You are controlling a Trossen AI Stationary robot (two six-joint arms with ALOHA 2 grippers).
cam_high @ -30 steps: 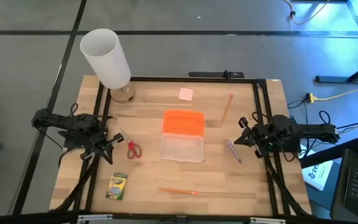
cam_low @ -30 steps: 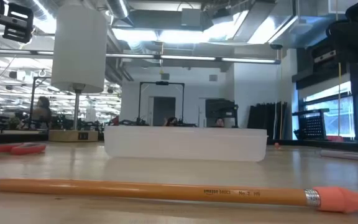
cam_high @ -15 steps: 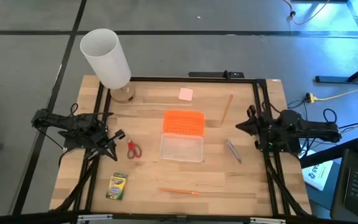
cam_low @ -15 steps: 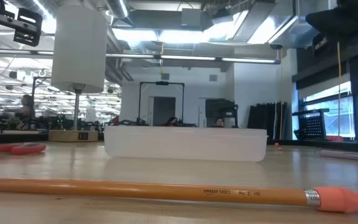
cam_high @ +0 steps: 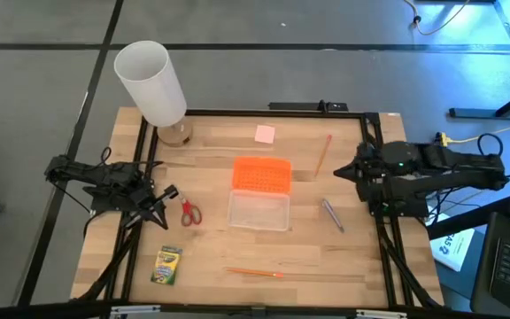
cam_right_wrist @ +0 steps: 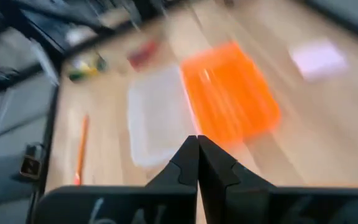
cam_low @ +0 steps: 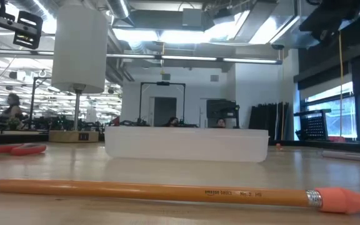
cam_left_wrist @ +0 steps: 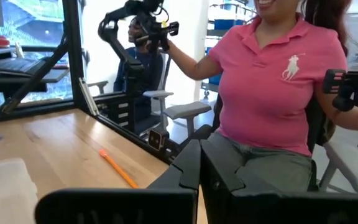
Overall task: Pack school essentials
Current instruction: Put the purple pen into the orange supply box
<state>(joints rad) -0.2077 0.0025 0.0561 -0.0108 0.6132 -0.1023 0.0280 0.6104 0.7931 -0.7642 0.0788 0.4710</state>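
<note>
Just beside the left gripper (cam_high: 168,191), red-handled scissors (cam_high: 190,213), untouched.

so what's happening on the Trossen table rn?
Nothing is packed yet. The clear box sits open mid-table, its orange lid beside it. Scissors, crayon box, pencils, pen and sticky notes lie loose around it. Left gripper and right gripper are both shut and empty.
</note>
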